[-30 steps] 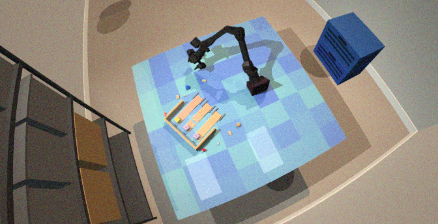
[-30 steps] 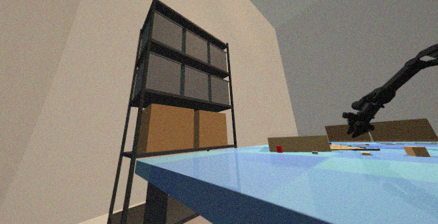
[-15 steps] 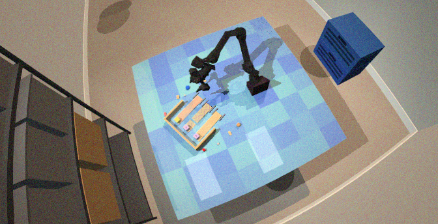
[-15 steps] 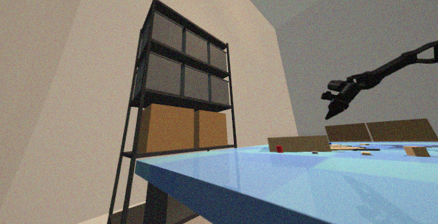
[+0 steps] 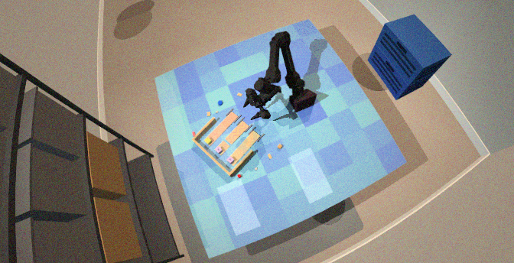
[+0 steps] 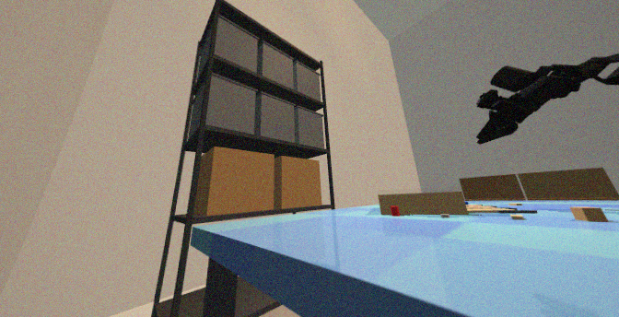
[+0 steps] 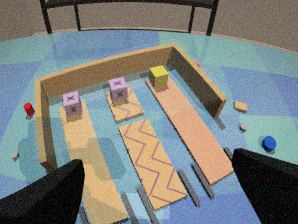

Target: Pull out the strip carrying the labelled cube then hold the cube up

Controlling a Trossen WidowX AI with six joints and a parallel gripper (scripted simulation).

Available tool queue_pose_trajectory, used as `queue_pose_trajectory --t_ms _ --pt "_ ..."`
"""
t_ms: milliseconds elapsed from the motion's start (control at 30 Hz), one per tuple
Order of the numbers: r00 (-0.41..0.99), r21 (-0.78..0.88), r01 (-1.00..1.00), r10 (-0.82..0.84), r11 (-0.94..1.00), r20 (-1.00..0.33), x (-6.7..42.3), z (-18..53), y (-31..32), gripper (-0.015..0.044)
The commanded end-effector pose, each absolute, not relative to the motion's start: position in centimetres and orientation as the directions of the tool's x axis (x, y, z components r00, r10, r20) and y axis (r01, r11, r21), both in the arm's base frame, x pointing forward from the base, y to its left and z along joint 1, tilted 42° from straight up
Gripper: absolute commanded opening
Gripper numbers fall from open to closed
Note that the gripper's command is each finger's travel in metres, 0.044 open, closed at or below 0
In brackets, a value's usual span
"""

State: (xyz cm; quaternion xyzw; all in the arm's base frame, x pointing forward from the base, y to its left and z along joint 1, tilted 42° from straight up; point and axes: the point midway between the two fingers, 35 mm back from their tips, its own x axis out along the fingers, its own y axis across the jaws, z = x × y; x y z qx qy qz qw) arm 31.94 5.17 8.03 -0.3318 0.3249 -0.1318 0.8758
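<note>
My gripper (image 5: 248, 112) (image 7: 161, 164) is open and empty, above the near ends of the strips. In the wrist view the left strip (image 7: 82, 142) (image 5: 245, 147) is plain tan, looks unbroken and carries a pink cube (image 7: 71, 103) (image 5: 230, 160) with dark X marks. The middle strip (image 7: 150, 160) (image 5: 237, 131) has a zigzag pattern; a gap parts it from its short far piece (image 7: 132, 111), which carries another X-marked pink cube (image 7: 118, 90) (image 5: 219, 149). The right strip (image 7: 192, 127) (image 5: 223, 127) is plain orange, in one piece, with an unmarked yellow cube (image 7: 158, 76) (image 5: 208, 141).
A wooden wall (image 7: 105, 67) (image 5: 212, 157) encloses the far ends and outer sides. Thin dark rails (image 7: 189, 188) stand by the near ends. A red cylinder (image 7: 29, 109) (image 5: 239, 176), a blue piece (image 7: 269, 143) (image 5: 220, 102) and small tan blocks (image 7: 240, 106) (image 5: 280, 146) lie outside.
</note>
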Motion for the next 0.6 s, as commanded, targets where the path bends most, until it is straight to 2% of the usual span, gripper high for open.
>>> queue_pose_trajectory --t_ms 0,167,333,567 --pt "0.762 -0.661 0.042 -0.452 0.749 -0.464 31.5 8.0 5.4 0.0400" --pt "0.762 -0.661 0.042 -0.452 0.749 -0.464 31.5 8.0 5.4 0.0400" --pt "0.711 -0.645 -0.004 -0.451 0.764 -0.539 32.4 6.6 5.9 0.0269" --pt "0.452 -0.655 -0.145 -0.539 0.742 -0.711 34.6 2.2 5.3 0.0085"
